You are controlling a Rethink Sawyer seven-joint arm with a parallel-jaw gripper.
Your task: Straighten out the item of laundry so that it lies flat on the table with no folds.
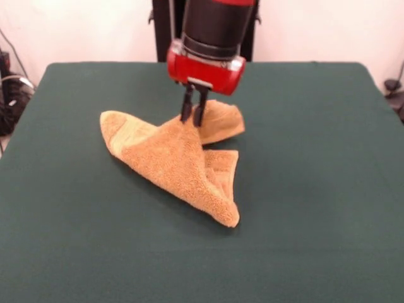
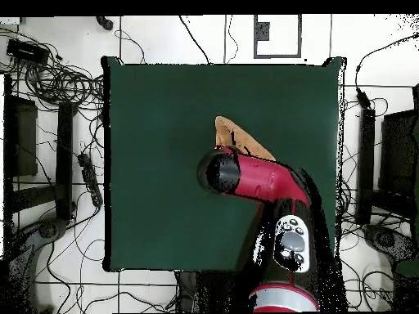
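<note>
**Towel pinched at a raised peak by the end effector, centre of worktop**

Arm, front view: the red and black arm is seen descending from the top edge, its red wrist housing held above the towel and tilted slightly. The end effector is pointed almost straight down, with two dark fingers drawn close together and closed on a ridge of the towel, so that the cloth is pulled up into a peak at the grip.

Arm, overhead view: the arm is seen reaching from the base at the bottom edge up and to the left over the worktop; the end effector itself is hidden beneath the wrist.

Item of laundry, front view, left to right: the orange-tan towel is laid near the middle of the worktop. A rounded corner with a flat woven band is shown at the left, resting on the surface. A sloping fold is carried from there up to the gripped peak and down to a pointed corner nearest the camera. A second layer is seen flat beneath this fold, and another lobe is shown behind the fingers, to the right.

Item of laundry, overhead view: only a tan wedge of towel is shown beyond the wrist.

Containers: none recorded.
</note>
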